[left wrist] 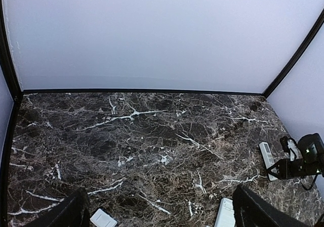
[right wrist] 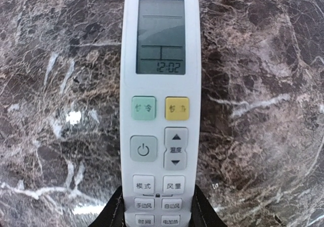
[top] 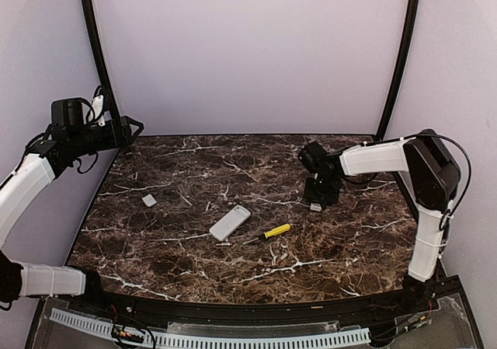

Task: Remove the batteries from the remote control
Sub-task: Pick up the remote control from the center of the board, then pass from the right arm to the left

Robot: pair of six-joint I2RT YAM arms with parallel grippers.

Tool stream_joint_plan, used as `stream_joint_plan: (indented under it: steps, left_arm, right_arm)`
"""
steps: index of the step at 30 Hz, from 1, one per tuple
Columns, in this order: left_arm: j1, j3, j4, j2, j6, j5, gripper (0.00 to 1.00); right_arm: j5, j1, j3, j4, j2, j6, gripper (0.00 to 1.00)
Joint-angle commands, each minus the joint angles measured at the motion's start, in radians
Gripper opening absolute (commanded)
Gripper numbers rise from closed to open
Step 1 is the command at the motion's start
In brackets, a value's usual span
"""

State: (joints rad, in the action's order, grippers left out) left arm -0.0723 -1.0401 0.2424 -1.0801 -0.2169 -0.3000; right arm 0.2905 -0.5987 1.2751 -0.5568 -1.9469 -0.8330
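Note:
My right gripper (top: 317, 197) is shut on the lower end of a white air-conditioner remote (right wrist: 159, 110). The remote is face up, with its screen and buttons showing, and a black finger (right wrist: 112, 213) presses each side. It shows small in the top view (top: 316, 206) and in the left wrist view (left wrist: 267, 159), low at the table's right. A white phone case lies at the table's middle. My left gripper (top: 133, 129) is open and empty, raised at the far left; its fingers (left wrist: 66, 214) stand wide apart. No batteries are in view.
A yellow-handled screwdriver (top: 268, 233) lies just right of the phone case. A small flat white cover (top: 149, 200) lies on the left of the dark marble table (top: 186, 170); it also shows in the left wrist view (left wrist: 103, 218). White walls enclose the table.

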Motion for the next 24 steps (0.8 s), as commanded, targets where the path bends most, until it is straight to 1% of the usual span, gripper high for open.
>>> stream_joint_plan:
  steps: [1,3,5,6,9,10,11,12,13,14,15,16,20,23,24]
  left_arm:
    - [-0.002,0.013,0.012,0.015,0.013,-0.043,0.97]
    - [-0.003,0.019,-0.012,0.028,0.020,-0.097,0.97]
    - [-0.002,0.036,-0.064,0.043,0.010,-0.207,0.96]
    - [-0.004,0.052,-0.111,0.047,0.000,-0.237,0.95]
    - [-0.018,0.082,-0.232,0.054,-0.104,-0.409,0.93]
    - [-0.041,0.096,-0.295,0.056,-0.123,-0.439,0.91]
    - [-0.059,0.103,-0.322,0.059,-0.135,-0.482,0.91]
    - [-0.111,0.103,-0.354,0.063,-0.124,-0.494,0.90]
    - [-0.140,0.097,-0.359,0.071,-0.076,-0.502,0.90]
    - [-0.205,0.093,-0.355,0.074,-0.045,-0.501,0.90]
    - [-0.236,0.080,-0.348,0.077,0.011,-0.494,0.90]
    - [-0.284,0.072,-0.332,0.075,0.033,-0.495,0.90]
    - [-0.373,0.011,-0.291,0.040,0.120,-0.558,0.91]
    - [-0.478,-0.027,-0.239,0.008,0.221,-0.531,0.87]
    - [-0.497,-0.041,-0.222,-0.013,0.260,-0.523,0.86]
  right_arm:
    - [-0.015,0.007,-0.047,0.042,0.179,0.058,0.11]
    - [-0.056,0.007,-0.052,0.040,0.270,0.111,0.08]
    - [-0.121,0.007,-0.055,0.045,0.361,0.167,0.04]
    - [-0.155,0.007,-0.056,0.048,0.403,0.190,0.02]
    - [-0.328,0.007,-0.063,0.084,0.527,0.268,0.00]
    - [-0.404,0.007,-0.063,0.097,0.560,0.292,0.00]
    - [-0.472,0.006,-0.063,0.110,0.587,0.306,0.00]
    - [-0.547,0.006,-0.065,0.124,0.613,0.314,0.00]
    - [-0.609,0.005,-0.060,0.128,0.633,0.322,0.00]
    - [-0.660,0.004,-0.057,0.131,0.649,0.325,0.00]
    - [-0.714,0.003,-0.053,0.139,0.663,0.326,0.00]
    - [-0.765,0.002,-0.048,0.141,0.675,0.326,0.00]
    - [-1.020,-0.012,-0.027,0.180,0.681,0.298,0.00]
    - [-1.116,-0.046,-0.010,0.202,0.657,0.274,0.01]
    - [-1.140,-0.058,0.000,0.201,0.649,0.273,0.01]
